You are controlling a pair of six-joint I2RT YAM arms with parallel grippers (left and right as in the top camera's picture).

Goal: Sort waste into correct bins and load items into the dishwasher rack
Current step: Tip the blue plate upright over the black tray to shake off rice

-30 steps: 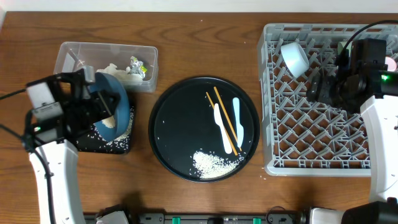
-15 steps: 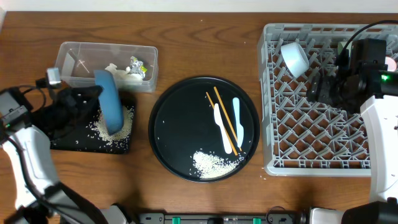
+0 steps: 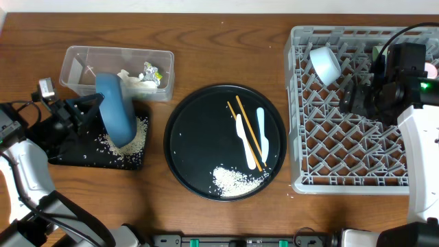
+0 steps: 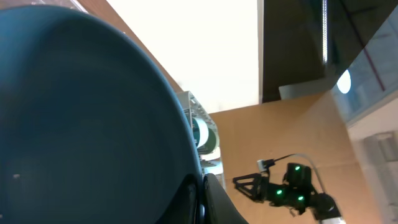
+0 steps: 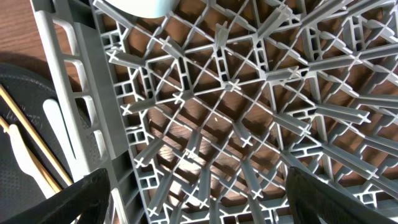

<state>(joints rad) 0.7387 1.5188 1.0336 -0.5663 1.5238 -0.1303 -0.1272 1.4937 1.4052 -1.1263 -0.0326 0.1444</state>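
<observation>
From overhead, we see the left gripper point(image 3: 91, 112) clenched on the rim of the big dark-blue bowl point(image 3: 115, 118), which stands tipped on edge over the shallow black tray point(image 3: 75, 156). Rice grains point(image 3: 134, 140) lie scattered in that tray under the bowl. Behind it, the clear tub point(image 3: 75, 56) holds the crumpled napkin point(image 3: 132, 77) and the wrapper point(image 3: 151, 71), whose print is too small for us to read. The round black tray point(image 3: 195, 137) carries the chopsticks point(image 3: 245, 134), the white cutlery point(image 3: 261, 130) and a heap of rice point(image 3: 233, 180). The right gripper point(image 3: 357, 97) hangs over the dishwasher rack point(image 3: 343, 158), where the small white bowl point(image 3: 325, 63) leans among the pegs.

In the left wrist view the bowl point(image 4: 81, 112) fills the left half of the frame, its rim pinched between the gripper's point(image 4: 202, 202) fingers.

In the right wrist view the right gripper point(image 5: 199, 190) is spread wide with nothing in it, above the rack's point(image 5: 249, 112) lattice; the chopsticks point(image 5: 31, 140) show at the left.
</observation>
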